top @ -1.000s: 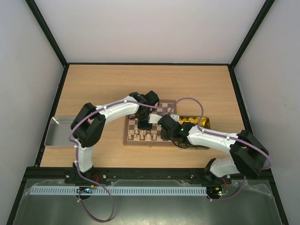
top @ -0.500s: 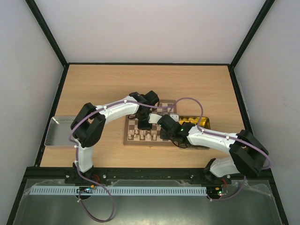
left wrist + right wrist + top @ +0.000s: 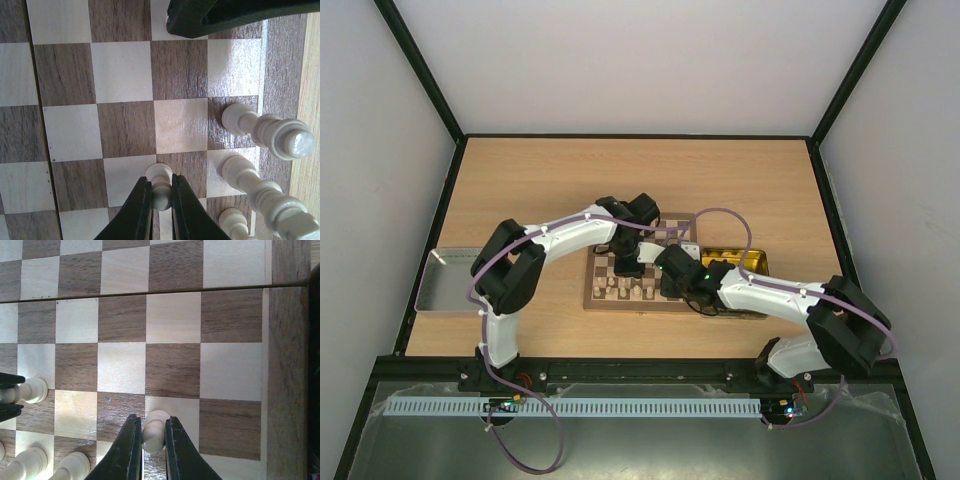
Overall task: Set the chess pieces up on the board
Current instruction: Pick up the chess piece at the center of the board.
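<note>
The board (image 3: 605, 301) lies mid-table with a row of cream chess pieces (image 3: 625, 290) along its near side. My left gripper (image 3: 160, 178) is shut on a cream pawn (image 3: 159, 171) whose base rests on the board near the line between a cream and a dark square. Taller cream pieces (image 3: 260, 131) stand to its right. Close beside it, my right gripper (image 3: 152, 419) is shut on another cream pawn (image 3: 155, 421), which stands on a cream square. The left gripper's pawn (image 3: 31, 390) shows at the left edge of the right wrist view.
A gold tray (image 3: 752, 263) sits right of the board under the right arm. A grey metal tray (image 3: 445, 282) lies at the table's left edge. Part of the right arm (image 3: 225, 15) hangs dark over the board's far squares in the left wrist view.
My right gripper has closed from partly open onto its cream pawn. The left gripper has kept its grip and has not moved.
</note>
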You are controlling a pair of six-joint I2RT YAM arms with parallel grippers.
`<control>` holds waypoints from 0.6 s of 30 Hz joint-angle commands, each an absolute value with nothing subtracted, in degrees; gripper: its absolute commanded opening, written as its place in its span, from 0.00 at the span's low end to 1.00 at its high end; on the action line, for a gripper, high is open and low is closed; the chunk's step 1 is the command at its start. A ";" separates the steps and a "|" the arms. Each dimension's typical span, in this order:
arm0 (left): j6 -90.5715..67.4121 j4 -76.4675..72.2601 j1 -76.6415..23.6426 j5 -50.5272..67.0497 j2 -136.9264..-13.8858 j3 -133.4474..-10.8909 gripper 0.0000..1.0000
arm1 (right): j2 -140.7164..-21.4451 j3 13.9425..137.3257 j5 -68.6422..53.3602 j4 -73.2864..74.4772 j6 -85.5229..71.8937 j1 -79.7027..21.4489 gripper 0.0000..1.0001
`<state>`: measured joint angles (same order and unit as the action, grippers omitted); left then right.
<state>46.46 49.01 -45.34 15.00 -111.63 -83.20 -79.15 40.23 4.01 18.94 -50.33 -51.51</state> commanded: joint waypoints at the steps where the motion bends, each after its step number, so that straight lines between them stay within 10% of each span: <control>1: 47.78 51.99 -46.27 16.84 -110.70 -82.00 0.08 | -76.92 41.22 7.01 19.84 -51.49 -51.07 0.04; 18: 47.48 51.78 -46.70 16.78 -109.12 -79.37 0.06 | -75.08 41.40 6.68 21.40 -51.85 -51.12 0.03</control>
<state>46.57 49.01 -45.52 15.90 -110.39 -81.28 -75.88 40.23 4.93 20.91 -50.81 -51.42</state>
